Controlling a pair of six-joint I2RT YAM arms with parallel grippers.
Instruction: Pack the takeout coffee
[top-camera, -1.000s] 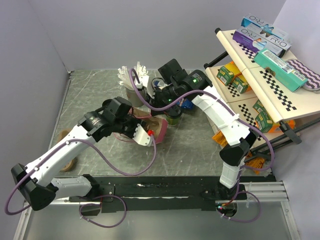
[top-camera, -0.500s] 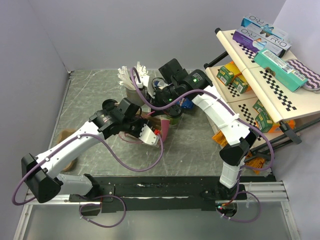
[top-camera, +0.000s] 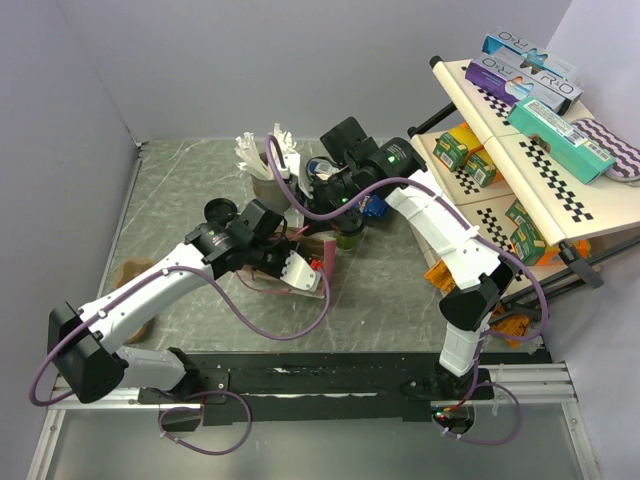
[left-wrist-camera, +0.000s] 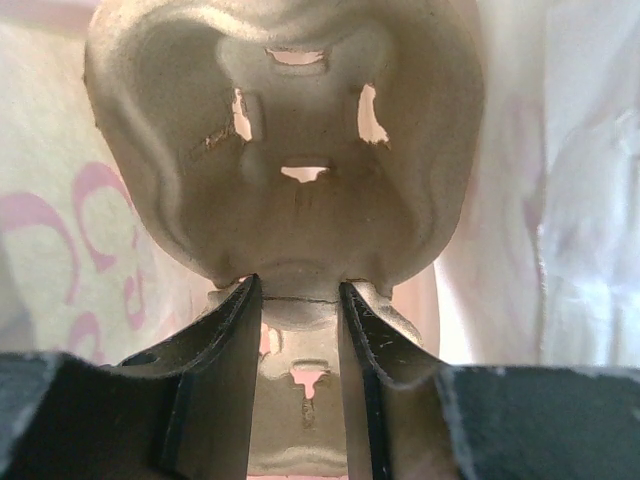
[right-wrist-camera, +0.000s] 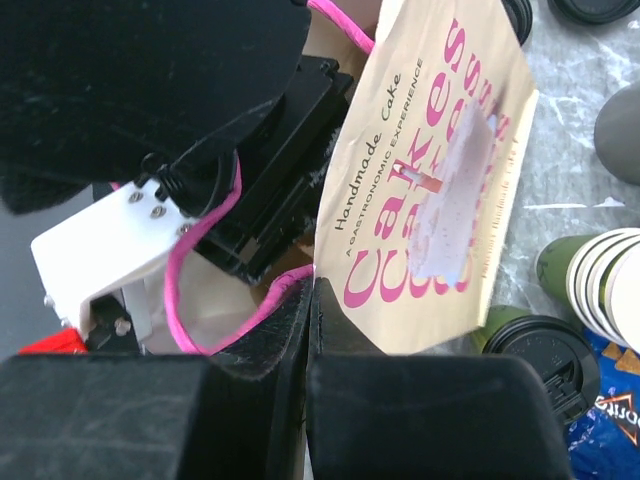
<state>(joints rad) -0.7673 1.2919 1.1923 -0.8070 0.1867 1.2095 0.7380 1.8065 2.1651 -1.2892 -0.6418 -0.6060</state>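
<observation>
Tabletop (top-camera: 180, 190) grey marbled, plain walls (top-camera: 250, 60) behind. Left gripper (left-wrist-camera: 297, 292) clamps pulp tray (left-wrist-camera: 300, 150); right gripper (right-wrist-camera: 310, 295) pinches paper bag (right-wrist-camera: 430, 180).

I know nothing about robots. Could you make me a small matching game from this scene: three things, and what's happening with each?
Things:
1. paper bag
2. cardboard cup tray
3. takeout coffee

States:
a. stands upright, black lid on, held by nothing
b. gripped between the left fingers
c. edge pinched by the right fingers

Pairs: 1-c, 2-b, 3-a
</observation>
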